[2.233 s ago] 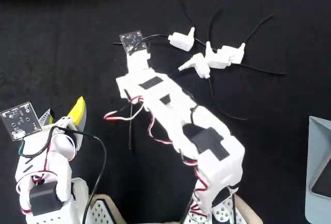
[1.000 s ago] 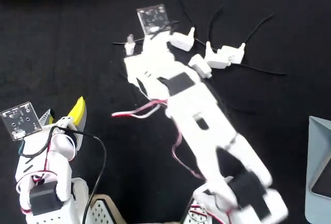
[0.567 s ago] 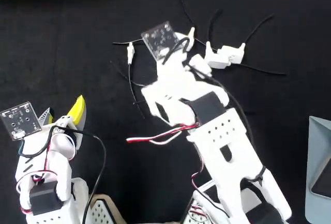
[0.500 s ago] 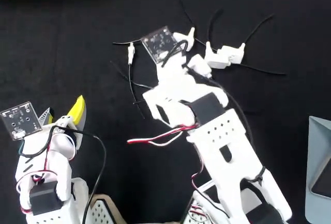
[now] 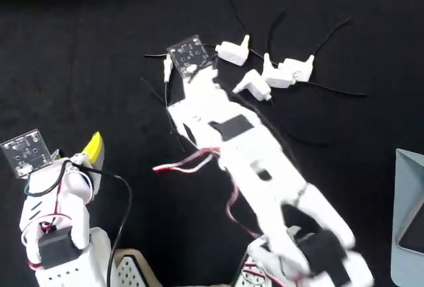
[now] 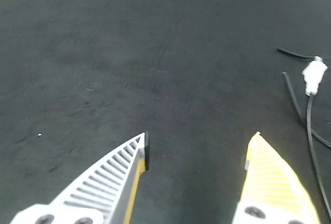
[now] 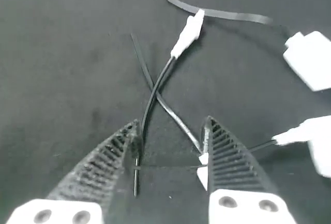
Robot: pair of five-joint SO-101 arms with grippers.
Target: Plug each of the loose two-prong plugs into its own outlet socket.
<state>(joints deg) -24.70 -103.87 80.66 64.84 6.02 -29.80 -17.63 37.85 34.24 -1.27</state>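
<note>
My gripper (image 7: 171, 124) hangs with its jaws spread over the dark worktop (image 7: 62, 38), and two black cables (image 7: 155, 87) cross between its tips. Beyond them lies a slim white plug (image 7: 187, 32), with a white socket block (image 7: 310, 58) farther off.

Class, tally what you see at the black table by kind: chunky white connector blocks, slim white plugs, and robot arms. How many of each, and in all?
Chunky white connector blocks: 4
Slim white plugs: 2
Robot arms: 2
Total: 8
</note>
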